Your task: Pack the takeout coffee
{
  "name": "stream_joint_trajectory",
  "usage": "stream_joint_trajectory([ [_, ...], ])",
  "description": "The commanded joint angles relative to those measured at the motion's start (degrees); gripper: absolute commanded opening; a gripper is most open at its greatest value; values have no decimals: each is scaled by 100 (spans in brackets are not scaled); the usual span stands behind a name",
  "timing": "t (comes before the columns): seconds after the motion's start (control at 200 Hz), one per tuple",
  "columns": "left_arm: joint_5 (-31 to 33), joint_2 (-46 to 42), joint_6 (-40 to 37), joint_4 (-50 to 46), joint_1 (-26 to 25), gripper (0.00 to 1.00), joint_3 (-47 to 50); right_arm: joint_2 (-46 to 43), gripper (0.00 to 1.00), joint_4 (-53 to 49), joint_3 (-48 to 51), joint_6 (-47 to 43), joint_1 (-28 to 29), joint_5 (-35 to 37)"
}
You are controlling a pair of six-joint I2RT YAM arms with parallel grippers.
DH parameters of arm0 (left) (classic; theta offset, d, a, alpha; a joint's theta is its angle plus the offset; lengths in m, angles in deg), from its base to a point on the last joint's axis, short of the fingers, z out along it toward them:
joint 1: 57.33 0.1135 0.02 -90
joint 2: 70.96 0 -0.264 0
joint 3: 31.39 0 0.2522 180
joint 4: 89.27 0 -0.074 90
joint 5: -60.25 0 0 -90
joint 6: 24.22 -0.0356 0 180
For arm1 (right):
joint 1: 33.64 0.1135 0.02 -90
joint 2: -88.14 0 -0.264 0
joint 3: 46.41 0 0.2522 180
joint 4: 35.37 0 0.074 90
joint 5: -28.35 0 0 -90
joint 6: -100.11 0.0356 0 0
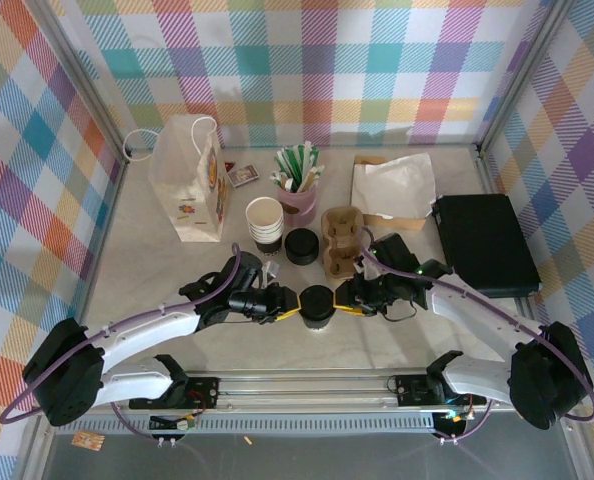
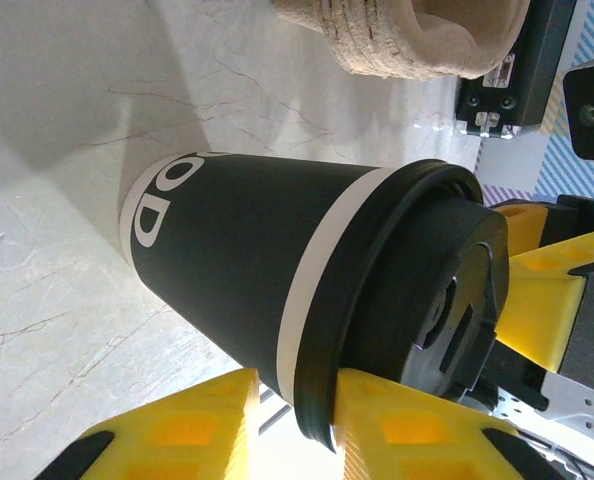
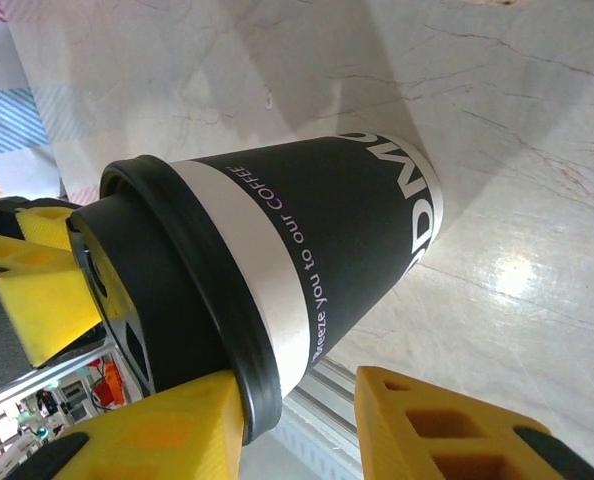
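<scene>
Black-lidded takeout coffee by table's near edge; left gripper, right gripper slightly spread astride lid rim. Right wrist: "COFFEE" lettering; top: pulp carrier behind.

Top view: fixed, high and behind the arm bases, tilted down and forward. Takes in the whole table out to the back wall, from far off.
Left wrist view: pressed close to the cup from its left, frame rolled, lid end at right.
Right wrist view: equally close, from the opposite side, lid end at left.
Shared by all three: that cup and the table around it.
</scene>
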Motion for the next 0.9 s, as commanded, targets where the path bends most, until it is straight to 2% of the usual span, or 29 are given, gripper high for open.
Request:
stream_joint_trajectory([
  [0.0,209,20,26,-413,-61,25,201,-2,35,-73,272,-136,-31,-13],
  [0.55,224,90,10,-473,-65,25,239,312,35,474,768,-211,-275,-209],
  [0.895,262,-9,16,-517,-60,25,257,218,35,324,801,-229,-399,-266],
])
